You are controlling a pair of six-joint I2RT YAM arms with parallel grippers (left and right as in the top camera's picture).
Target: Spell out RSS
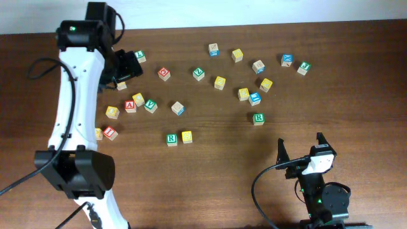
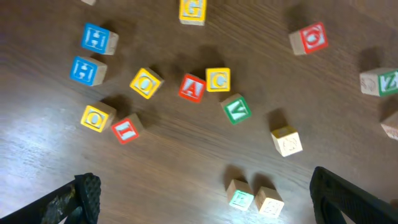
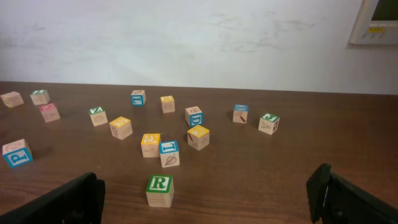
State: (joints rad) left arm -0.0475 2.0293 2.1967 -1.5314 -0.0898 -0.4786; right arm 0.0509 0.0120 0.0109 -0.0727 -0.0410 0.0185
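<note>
A green R cube [image 1: 171, 138] sits at the front middle of the table, close to a yellow cube [image 1: 187, 137] on its right whose letter is too small to read. The pair also shows in the left wrist view, green one [image 2: 239, 198] and pale one [image 2: 268, 202]. A second green R cube [image 1: 258, 118] lies further right, and is in the right wrist view [image 3: 160, 190]. My left gripper [image 1: 127, 65] hovers open and empty over the back left [image 2: 205, 194]. My right gripper [image 1: 302, 151] is open and empty near the front edge [image 3: 205, 194], the second R just ahead of it.
Several other letter cubes are scattered across the back half, among them yellow ones [image 1: 219, 83] [image 1: 266, 84] [image 1: 237, 55] with unreadable letters. A cluster lies at the left, including a yellow C [image 2: 217, 79], a red A [image 2: 191, 88] and a green V [image 2: 236, 108].
</note>
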